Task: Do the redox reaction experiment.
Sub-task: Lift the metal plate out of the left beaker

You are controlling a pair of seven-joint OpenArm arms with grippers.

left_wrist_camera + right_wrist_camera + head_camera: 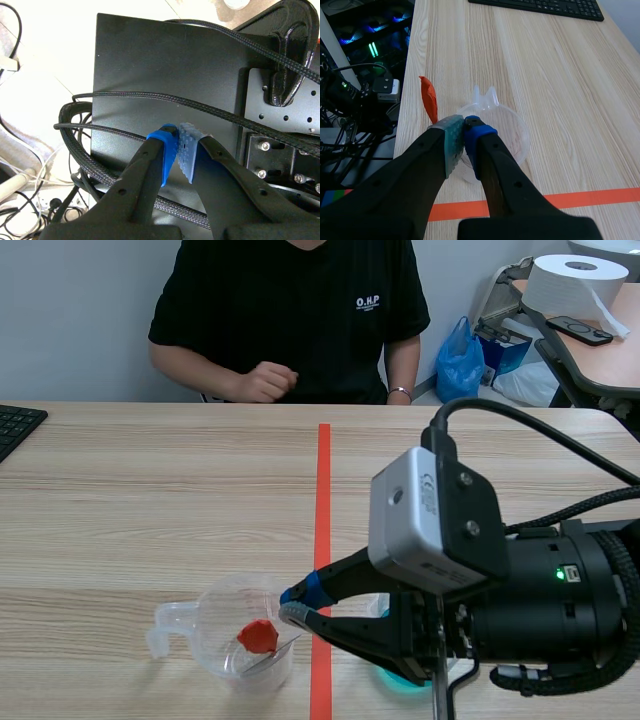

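Note:
A clear plastic measuring cup [240, 635] with a handle and spout stands near the table's front edge, left of the tape line. My right gripper [293, 606] reaches in from the right to the cup's rim. Its fingers are pressed together on nothing, beside a thin stick with a red tip [258, 637] that lies in the cup. In the right wrist view the red tip [428, 97] pokes out beside the right gripper [464, 122], with the cup [512, 127] just ahead. My left gripper [178, 147] is shut on nothing, facing a black plate and cables off the table.
A person in a black shirt [290, 310] sits across the table, one fist resting on its far edge. A black keyboard [15, 425] lies at the far left. A teal round object [400, 680] shows under my right arm. The table's front edge is close to the cup.

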